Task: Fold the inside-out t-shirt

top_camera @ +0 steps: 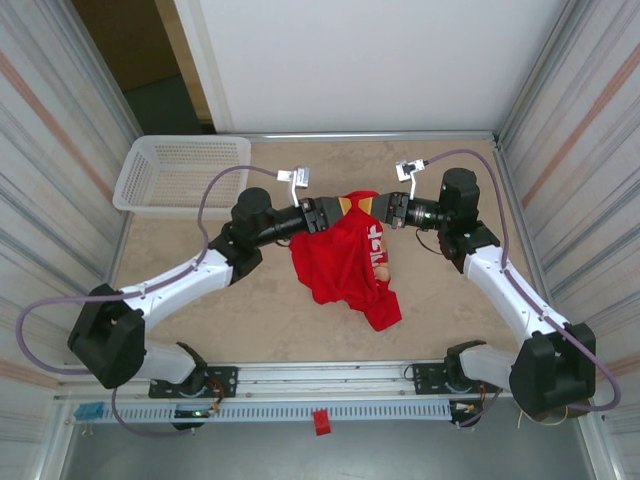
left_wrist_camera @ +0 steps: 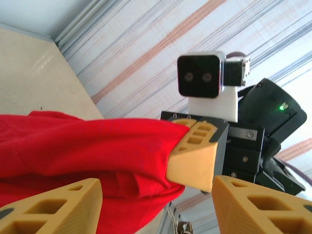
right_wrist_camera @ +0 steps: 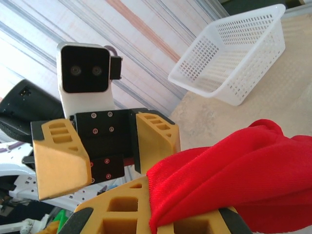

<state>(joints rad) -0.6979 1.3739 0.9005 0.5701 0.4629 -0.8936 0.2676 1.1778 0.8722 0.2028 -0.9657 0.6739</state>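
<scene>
Beige tabletop (top_camera: pixel 200 320) enclosed by striped side walls, with a white mesh basket (top_camera: pixel 180 175) as reference. Red inside-out t-shirt (top_camera: pixel 340 265) lies bunched to the basket's right and nearer, bare table around its edges. On the basket side, the left gripper (top_camera: pixel 338 210) has its fingers apart. Facing it, farther from the basket, the right gripper (top_camera: pixel 368 206) is clamped on the shirt's raised far edge.

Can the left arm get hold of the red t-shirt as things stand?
Likely yes: the left gripper has open jaws beside the t-shirt, which hangs from the shut right gripper; nothing lies between.
</scene>
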